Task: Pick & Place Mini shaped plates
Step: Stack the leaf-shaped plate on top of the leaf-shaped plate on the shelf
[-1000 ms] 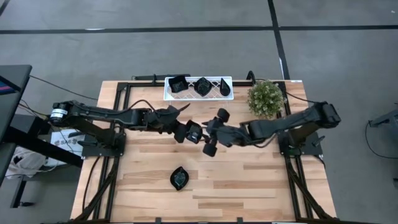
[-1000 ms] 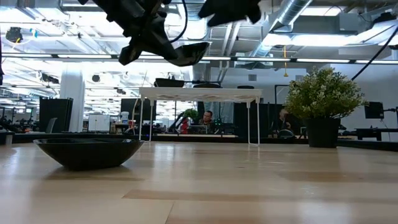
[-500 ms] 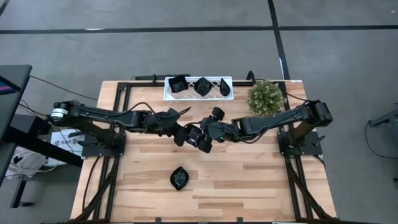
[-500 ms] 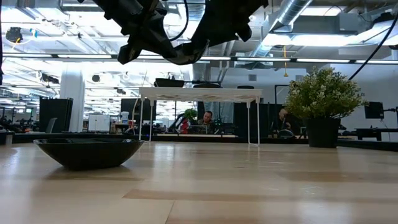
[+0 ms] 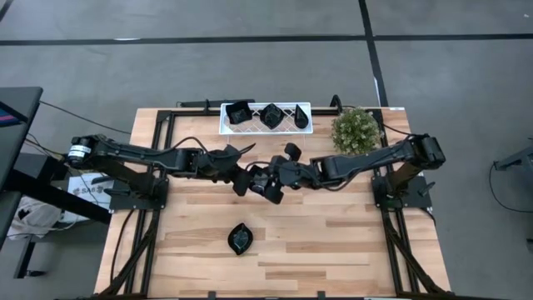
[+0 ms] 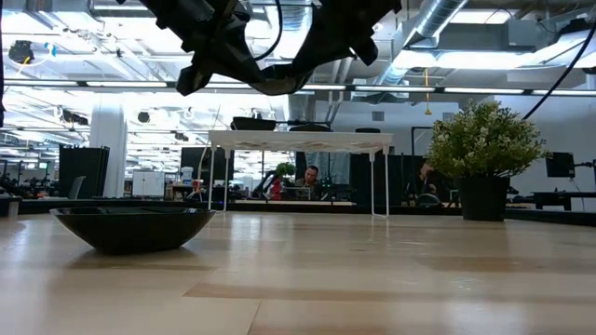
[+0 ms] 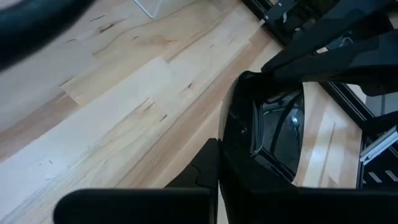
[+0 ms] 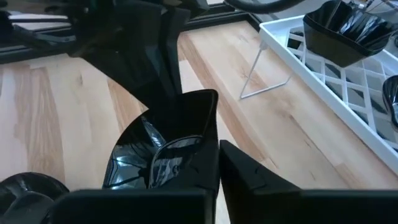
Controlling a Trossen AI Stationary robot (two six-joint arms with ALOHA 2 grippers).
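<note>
Above mid-table, the left gripper [image 5: 243, 180] and right gripper [image 5: 268, 182] both pinch one black plate [image 5: 258, 177] held aloft between them. A second plate [image 5: 240, 238] lies on the table [image 5: 333, 242]; three more sit in the white tray [image 5: 225, 125].

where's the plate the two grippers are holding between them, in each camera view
High view: the held plate is mid-table, where the left gripper and right gripper meet.
Low view: top centre, held plate hangs well above the table.
Left wrist view: right of centre, past the fingers.
Right wrist view: lower centre.
Shared landmark: the white lattice tray, also in low and right wrist views.
</note>
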